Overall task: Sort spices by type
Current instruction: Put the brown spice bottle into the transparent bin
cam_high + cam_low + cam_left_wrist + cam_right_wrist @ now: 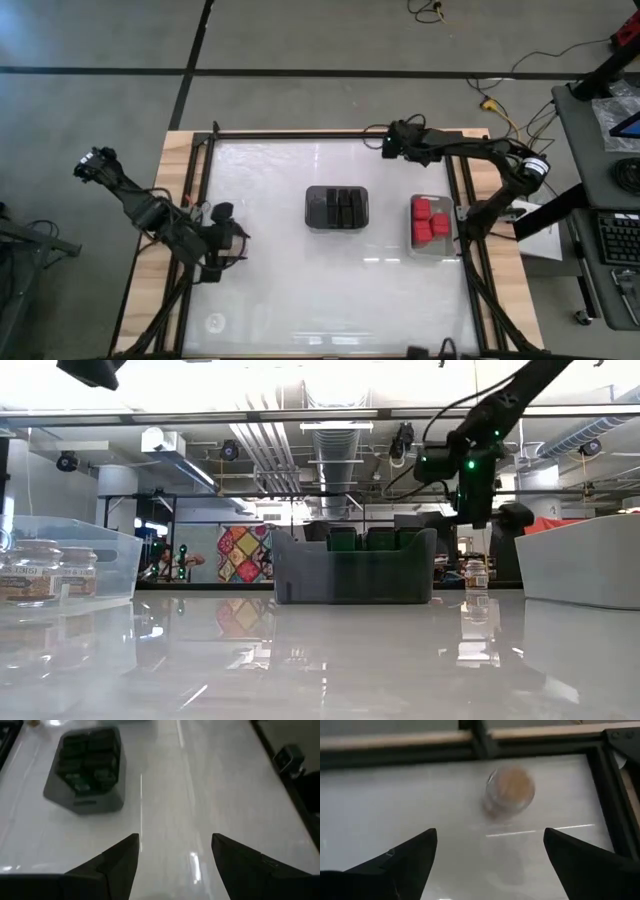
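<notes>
1. A small round jar with a tan top (510, 790) is seen on the white table (280, 280) near the far right corner, just inside the black frame (300, 134); in the right wrist view it looks blurred, so whether it stands upright or is tipped cannot be told.
2. The same jar (476, 573) is probably the small clear thing seen in the low view, under the right arm's wrist.
3. The right gripper (487, 850) is held above the table on the near side of this jar, with its jaws wide apart and nothing between them; the jar is not touched.
4. Red blocks (430, 220) are gathered in a grey tray (424, 250) at the right edge of the table, packed close together.
5. Dark blocks (339, 205) are set in rows inside a dark grey tray (313, 210) at the middle of the table; the same tray (82, 802) is seen from the left wrist.
6. Two more jars (45, 572) are seen in the low view, just in front of a clear bin (105, 555).
7. The left gripper (175, 850) is held over the left edge of the table, well apart from the dark tray, with its jaws apart and nothing gripped.
</notes>
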Tool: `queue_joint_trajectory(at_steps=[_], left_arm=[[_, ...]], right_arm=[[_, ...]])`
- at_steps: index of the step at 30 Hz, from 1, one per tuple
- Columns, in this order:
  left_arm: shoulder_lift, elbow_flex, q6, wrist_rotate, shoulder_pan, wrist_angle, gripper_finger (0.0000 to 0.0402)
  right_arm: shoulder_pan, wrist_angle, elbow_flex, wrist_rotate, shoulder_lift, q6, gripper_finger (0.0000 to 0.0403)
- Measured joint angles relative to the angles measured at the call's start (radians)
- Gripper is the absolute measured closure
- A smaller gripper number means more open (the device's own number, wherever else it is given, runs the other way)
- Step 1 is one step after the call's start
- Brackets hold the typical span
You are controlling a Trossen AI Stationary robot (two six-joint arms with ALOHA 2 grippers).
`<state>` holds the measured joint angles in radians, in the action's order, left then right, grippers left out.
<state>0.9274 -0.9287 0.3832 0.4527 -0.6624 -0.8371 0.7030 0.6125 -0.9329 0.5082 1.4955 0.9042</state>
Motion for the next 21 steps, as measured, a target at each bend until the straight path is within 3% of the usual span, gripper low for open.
queue_joint_trajectory(at_steps=[10,21], left_arm=[[0.003,0.124,-0.038,0.042,0.000,0.229,0.0168],[0.003,0.182,-0.044,0.047,0.000,0.301,0.0168]], right_arm=[[0.149,-0.129,0.000,-0.011,0.076,-0.024,0.0108],[0.164,-0.128,-0.001,-0.044,0.110,0.011,0.0178]])
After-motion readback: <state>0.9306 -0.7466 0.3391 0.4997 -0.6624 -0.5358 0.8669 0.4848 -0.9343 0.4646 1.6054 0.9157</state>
